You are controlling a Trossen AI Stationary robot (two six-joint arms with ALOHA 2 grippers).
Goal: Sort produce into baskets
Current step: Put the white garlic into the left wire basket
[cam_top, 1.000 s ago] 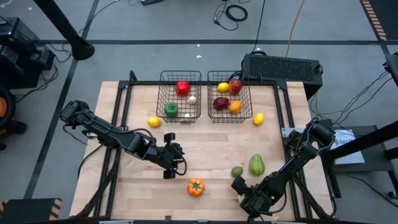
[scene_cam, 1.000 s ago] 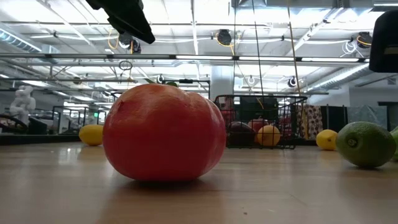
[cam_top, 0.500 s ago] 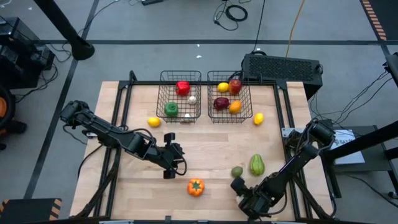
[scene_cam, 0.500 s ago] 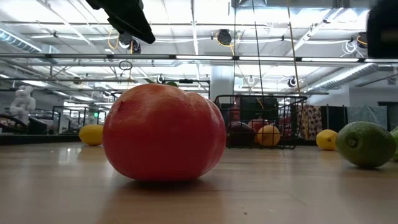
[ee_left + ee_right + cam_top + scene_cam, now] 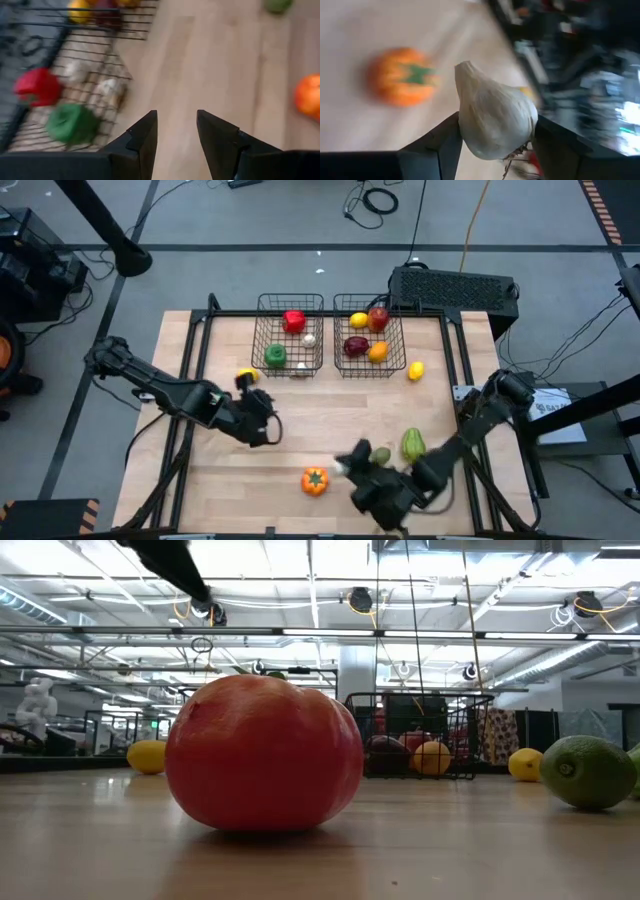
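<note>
My right gripper (image 5: 350, 467) is above the table's near side, between the orange pepper (image 5: 314, 480) and a round green fruit (image 5: 381, 455). It is shut on a whitish bulb (image 5: 495, 122). My left gripper (image 5: 265, 425) is open and empty over the table's left middle, near a yellow lemon (image 5: 247, 377). Two wire baskets, left (image 5: 262, 340) and right (image 5: 400, 340), stand at the far side and hold produce. A long green piece (image 5: 413, 445) and a second lemon (image 5: 416, 370) lie on the table. My right gripper pinches the bulb's wide body (image 5: 465, 130) between its two fingers, one on each side. The bulb's pointed end (image 5: 461, 67) sticks out past the fingertips. The table shows beyond the bulb, which touches nothing else that I can see.
A black box (image 5: 455, 288) stands behind the right basket. In the low view the orange pepper (image 5: 262, 752) fills the foreground, with a lemon (image 5: 147, 755), the baskets (image 5: 420, 745) and the green fruit (image 5: 587, 772) behind. Bare wood lies between the baskets and the grippers.
My right gripper has swung toward the table's left, past the green fruit toward the orange pepper, and has turned. My left gripper has drawn back toward the table's left and far side, nearer the lemon.
</note>
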